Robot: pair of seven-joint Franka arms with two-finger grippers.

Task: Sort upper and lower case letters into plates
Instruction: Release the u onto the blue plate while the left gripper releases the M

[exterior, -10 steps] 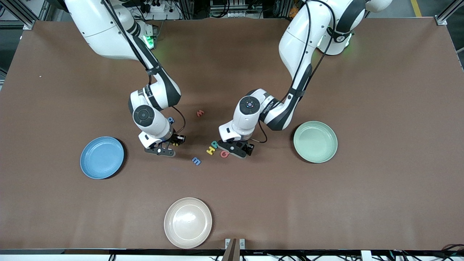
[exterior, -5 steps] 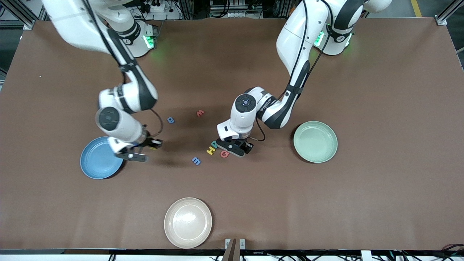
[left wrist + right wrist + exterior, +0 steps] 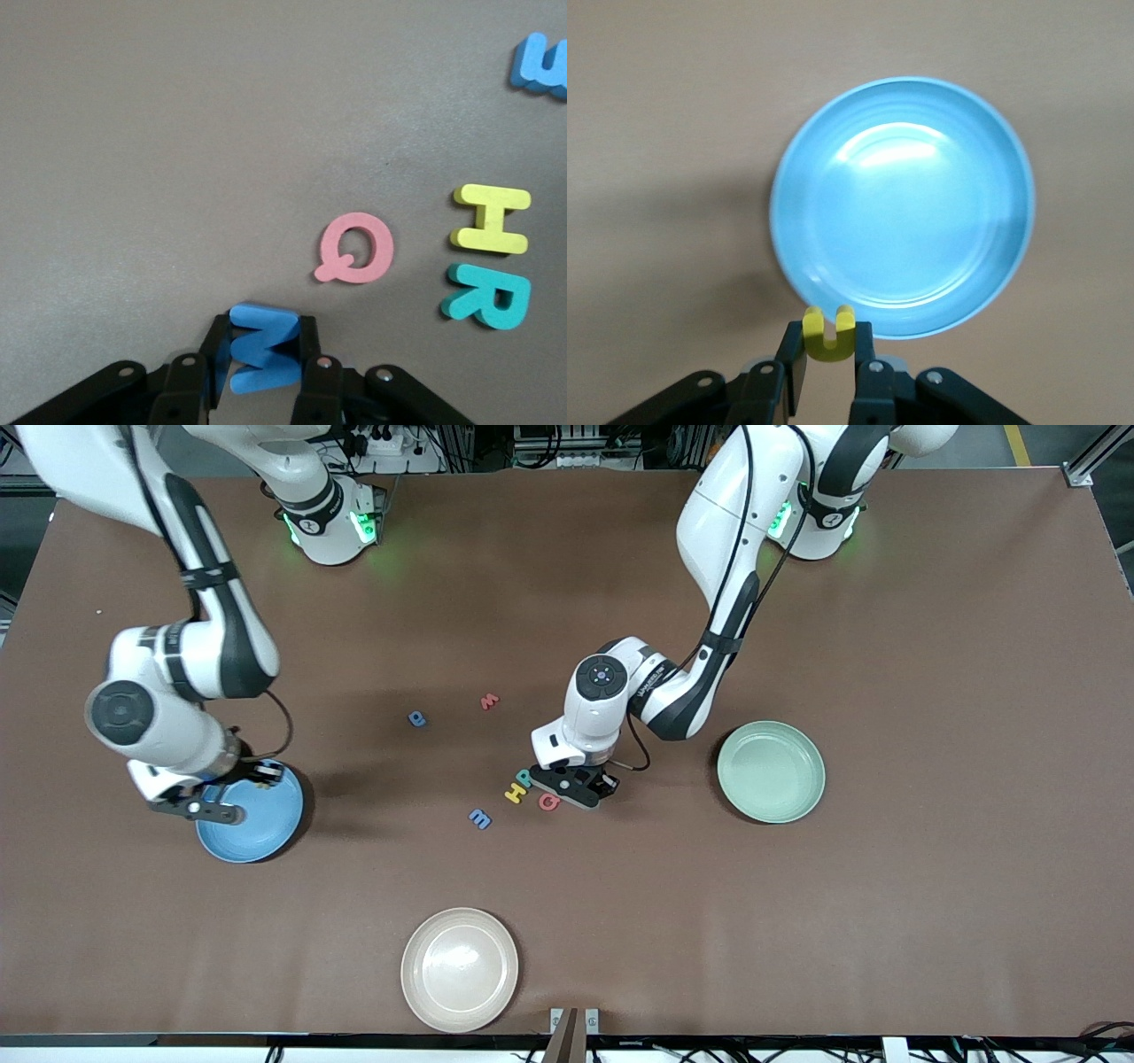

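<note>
My right gripper (image 3: 828, 341) is shut on a small yellow u (image 3: 828, 335). It hangs over the rim of the blue plate (image 3: 257, 828), seen in the front view as right gripper (image 3: 255, 778). My left gripper (image 3: 261, 350) is shut on a blue N (image 3: 261, 343), low at the table beside a red Q (image 3: 356, 250), a yellow H (image 3: 490, 218) and a teal R (image 3: 489, 297). In the front view the left gripper (image 3: 595, 785) hides the N. A blue m (image 3: 479, 818), blue p (image 3: 417, 718) and red w (image 3: 489, 701) lie loose. The mint green plate (image 3: 771, 771) holds nothing.
A cream-beige plate (image 3: 459, 969) sits near the table's front edge, nearer the front camera than the letters. Bare brown tabletop separates the letter cluster from each plate.
My right arm has swung from the middle of the table to the blue plate, carrying the yellow u. My left gripper has closed on the blue N, staying beside the Q.
</note>
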